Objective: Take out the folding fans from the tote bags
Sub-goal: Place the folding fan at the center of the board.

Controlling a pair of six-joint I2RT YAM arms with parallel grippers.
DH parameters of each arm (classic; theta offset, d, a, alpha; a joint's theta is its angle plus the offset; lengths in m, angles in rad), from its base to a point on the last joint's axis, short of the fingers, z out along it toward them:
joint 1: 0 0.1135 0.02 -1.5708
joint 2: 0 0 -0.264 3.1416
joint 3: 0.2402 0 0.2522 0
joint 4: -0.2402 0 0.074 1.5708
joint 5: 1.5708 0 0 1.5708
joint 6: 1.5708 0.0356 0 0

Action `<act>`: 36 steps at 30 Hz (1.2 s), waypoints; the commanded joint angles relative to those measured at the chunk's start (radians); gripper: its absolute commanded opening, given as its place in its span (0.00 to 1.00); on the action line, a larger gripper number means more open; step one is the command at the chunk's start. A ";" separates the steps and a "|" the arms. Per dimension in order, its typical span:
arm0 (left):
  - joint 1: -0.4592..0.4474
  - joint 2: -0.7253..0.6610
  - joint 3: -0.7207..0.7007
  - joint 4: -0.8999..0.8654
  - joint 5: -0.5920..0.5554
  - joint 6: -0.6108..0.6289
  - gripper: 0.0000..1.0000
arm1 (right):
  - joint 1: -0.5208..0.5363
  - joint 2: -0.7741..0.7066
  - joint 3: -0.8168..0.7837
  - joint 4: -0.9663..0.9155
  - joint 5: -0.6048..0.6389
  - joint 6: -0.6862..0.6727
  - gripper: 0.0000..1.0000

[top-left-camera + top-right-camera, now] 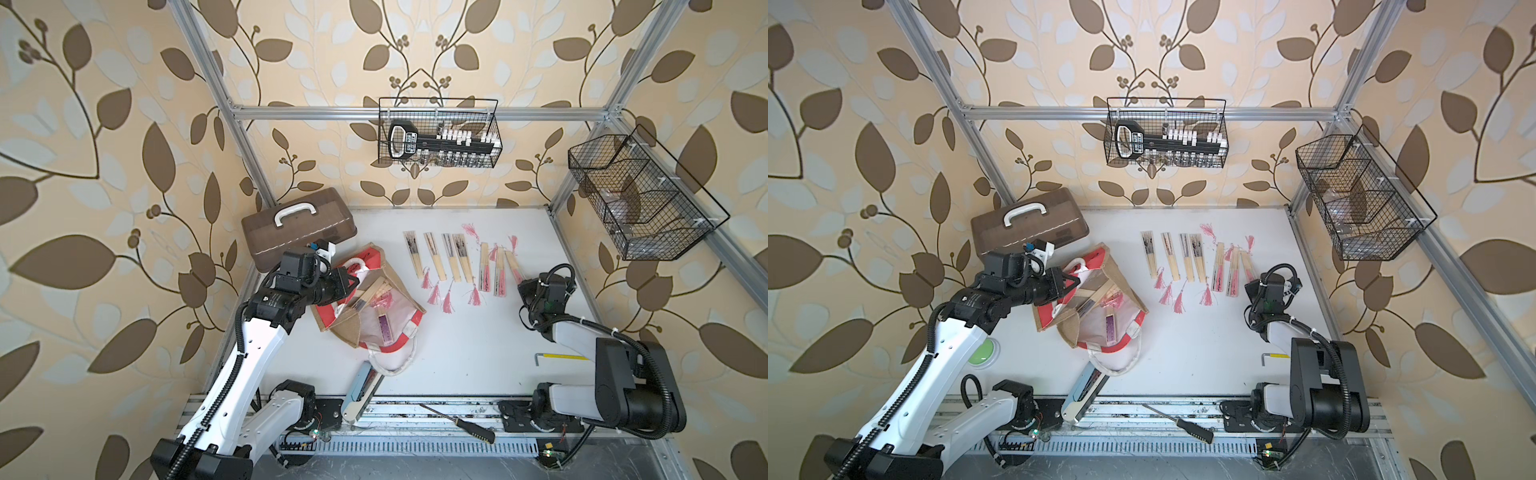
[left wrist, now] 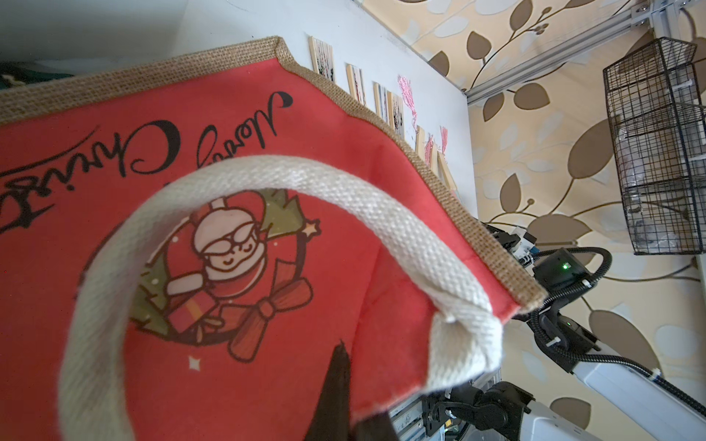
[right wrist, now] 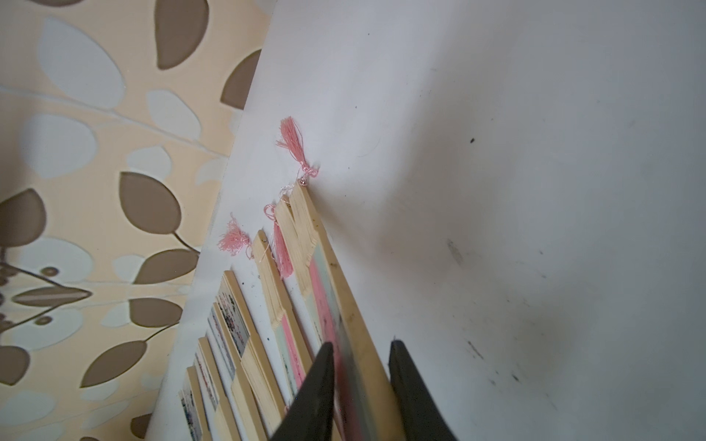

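Slim bamboo folding fans (image 1: pixel 457 259), pink-tasselled, lie rowed on the table (image 1: pixel 457 353); others sit inside the jute tote bag (image 1: pixel 374 328). My left gripper (image 1: pixel 354 279) pinches its rim; my right gripper (image 3: pixel 361 345) straddles the last fan, jaws parted.

The tote bag (image 1: pixel 376 266) is seen as brown jute with a red panel (image 2: pixel 324 126), on which black script and a cartoon Santa with green trees and a red bow are printed, and its handle (image 2: pixel 344 198) is woven in off-white. The folding fans (image 1: pixel 434 255) are shown with pale bamboo ribs, black-speckled or pink paper and pink tassels (image 1: pixel 434 295), against the white table (image 1: pixel 478 340). The wallpaper (image 1: pixel 124 124) is patterned with brown and pale grey leaves on cream, and the case (image 1: pixel 270 232) is coloured brown with a white grip (image 1: pixel 293 212).
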 commanded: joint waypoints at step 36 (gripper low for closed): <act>0.006 0.014 -0.001 -0.008 0.030 0.015 0.00 | -0.055 -0.005 0.134 -0.457 -0.006 -0.112 0.60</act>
